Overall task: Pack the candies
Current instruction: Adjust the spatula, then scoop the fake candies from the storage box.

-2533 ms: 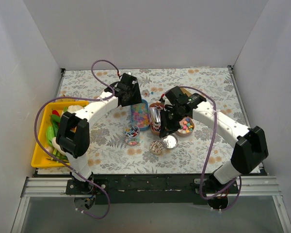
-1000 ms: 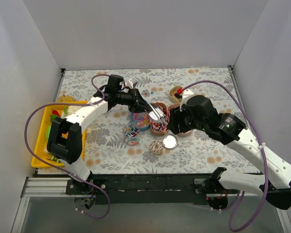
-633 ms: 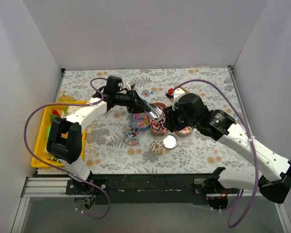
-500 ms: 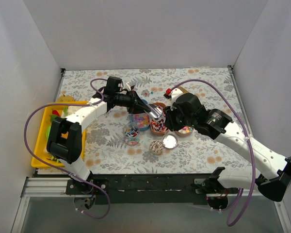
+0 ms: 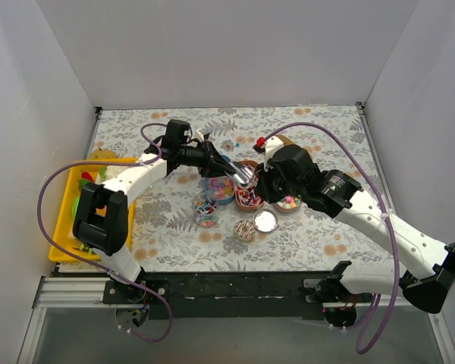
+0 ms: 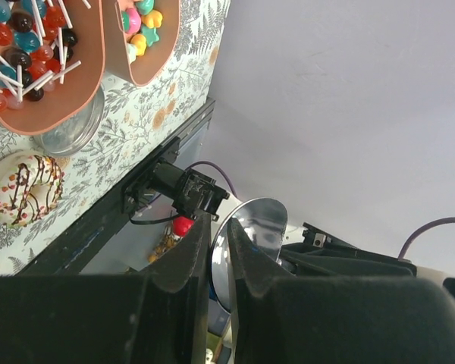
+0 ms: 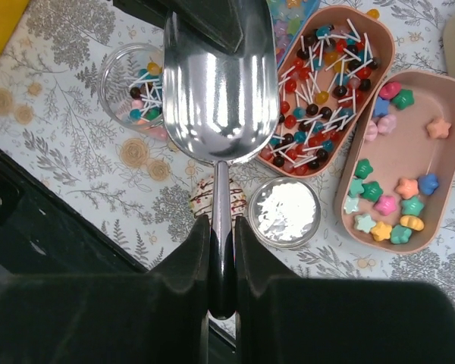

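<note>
Sharing one shiny metal scoop
Both clamped tight: left gripper on its rim, right gripper on the thin handle.

1. Robot test cell in a lab: plain white panels close the left, right and far sides.
2. Two arms stand on an aluminium frame at the near edge.

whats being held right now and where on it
A metal scoop, held at both ends: the right gripper pinches its handle, and the left gripper grips the bowl's front rim.
</note>
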Controlling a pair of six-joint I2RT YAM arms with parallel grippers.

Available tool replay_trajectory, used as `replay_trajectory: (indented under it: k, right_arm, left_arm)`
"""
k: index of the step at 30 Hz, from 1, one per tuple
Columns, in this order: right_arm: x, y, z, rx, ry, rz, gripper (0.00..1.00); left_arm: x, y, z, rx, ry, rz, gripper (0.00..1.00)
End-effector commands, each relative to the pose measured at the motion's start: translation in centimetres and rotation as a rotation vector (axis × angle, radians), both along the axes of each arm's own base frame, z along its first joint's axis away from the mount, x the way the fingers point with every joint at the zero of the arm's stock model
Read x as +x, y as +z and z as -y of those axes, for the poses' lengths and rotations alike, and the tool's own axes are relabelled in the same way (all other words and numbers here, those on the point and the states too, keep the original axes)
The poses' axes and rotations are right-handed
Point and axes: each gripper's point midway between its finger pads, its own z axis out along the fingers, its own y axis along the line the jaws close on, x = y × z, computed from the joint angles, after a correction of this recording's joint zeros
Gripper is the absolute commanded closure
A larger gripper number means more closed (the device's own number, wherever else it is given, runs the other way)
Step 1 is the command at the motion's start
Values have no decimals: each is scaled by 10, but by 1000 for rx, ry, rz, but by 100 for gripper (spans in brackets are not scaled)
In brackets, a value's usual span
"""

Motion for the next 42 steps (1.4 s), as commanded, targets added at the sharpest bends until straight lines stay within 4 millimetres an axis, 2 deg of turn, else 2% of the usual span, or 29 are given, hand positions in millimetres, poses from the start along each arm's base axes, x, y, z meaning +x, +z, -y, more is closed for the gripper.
replay_trajectory:
  k: [1,2,6,8,9,12,14,15,16,17,18,19,20,21,24,26,28,29,30,31,32,37,39,42]
  right_arm:
    - [15,29,-4,50,-48,76,99]
    - [15,30,-4,51,-51,73,99]
    - [16,26,-5,41,-89,24,99]
    - [13,23,-5,42,-115,-21,99]
    - [13,21,-9,45,-119,-42,99]
    - [9,9,-16,34,-124,-117,99]
    - [5,3,-22,34,-107,-166,99]
    - [6,-8,-27,11,-103,-200,99]
    - [6,-7,-34,20,-86,-222,99]
    - [5,-21,-38,-16,-80,-269,99]
    - [6,-24,-43,-21,-76,-296,99]
    - [6,-28,-45,-28,-71,-328,99]
    - [6,-24,-52,-9,-50,-354,99]
    - [6,-39,-53,-52,-53,-414,99]
    - [17,-52,-54,-70,-75,-516,99]
    - [32,-54,-56,-75,-72,-522,99]
    - [37,-55,-55,-89,-50,-543,99]
    - [40,-65,-58,-113,-42,-570,99]
    - [46,-57,-64,-101,-30,-561,99]
    - [43,-60,-63,-118,-23,-591,99]
    - [45,-68,-65,-138,-18,-610,99]
    - [49,-72,-73,-144,10,-642,99]
    - [49,-78,-69,-173,5,-664,99]
    - [48,-75,-65,-189,9,-685,99]
  left_arm:
    - [-3,1,-2,-26,-22,-7,99]
    - [0,2,-3,-26,-17,3,83]
    - [24,4,-21,-5,54,76,46]
    - [37,6,-29,7,87,116,41]
    - [47,8,-38,11,111,139,35]
    - [69,17,-54,46,151,241,31]
    - [86,24,-66,98,198,310,30]
    - [92,22,-70,135,210,346,30]
    - [99,20,-76,187,212,416,29]
    - [111,14,-86,272,263,449,29]
    - [116,10,-90,308,274,478,29]
    - [121,3,-95,355,275,514,29]
    - [131,-11,-104,423,311,513,30]
    - [136,-19,-109,456,319,517,30]
    - [150,-56,-122,578,341,508,36]
    - [156,-70,-125,612,341,493,41]
    - [164,-86,-126,640,344,471,42]
    - [167,-89,-123,647,341,475,44]
    - [170,-104,-124,682,340,456,44]
    - [177,-103,-122,687,344,470,44]
    - [179,-109,-119,698,335,466,45]
    - [201,-137,-112,758,322,439,48]
    - [202,-143,-110,781,311,424,48]
    - [208,-150,-106,817,307,432,47]
